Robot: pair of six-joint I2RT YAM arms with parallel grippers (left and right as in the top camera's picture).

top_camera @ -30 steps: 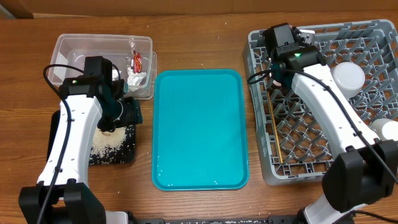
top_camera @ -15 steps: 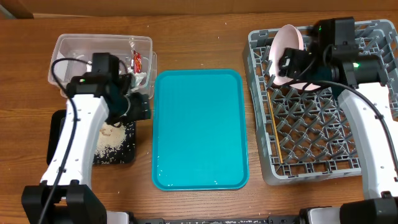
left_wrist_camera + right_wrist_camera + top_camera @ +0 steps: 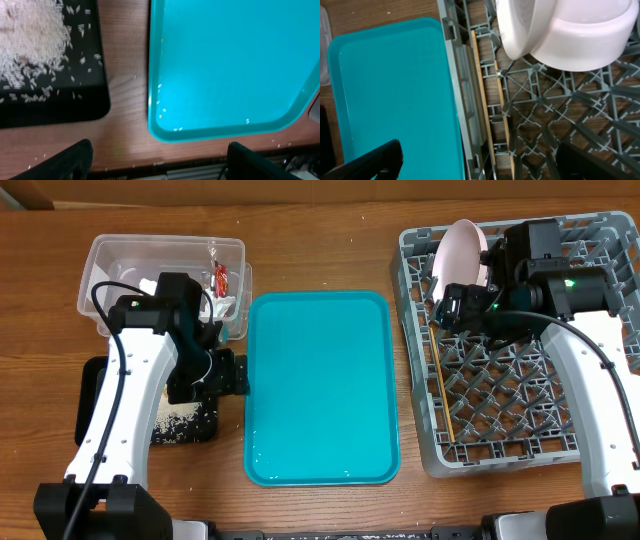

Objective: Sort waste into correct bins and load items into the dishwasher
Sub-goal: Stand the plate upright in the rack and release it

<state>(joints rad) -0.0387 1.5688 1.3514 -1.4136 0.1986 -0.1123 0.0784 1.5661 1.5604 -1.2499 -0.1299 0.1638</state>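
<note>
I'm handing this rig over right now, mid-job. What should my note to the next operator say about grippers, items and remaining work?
Left gripper: open, empty, over the gap between the black tray and the teal tray.
Right gripper: open, empty, over the left edge of the dish rack.
Done: wrapper and tissue are in the clear tub; rice is on the black tray; plate stands on edge in the rack, with bowl and chopsticks also racked.
Left: a few stray grains near one corner of the teal tray.
</note>
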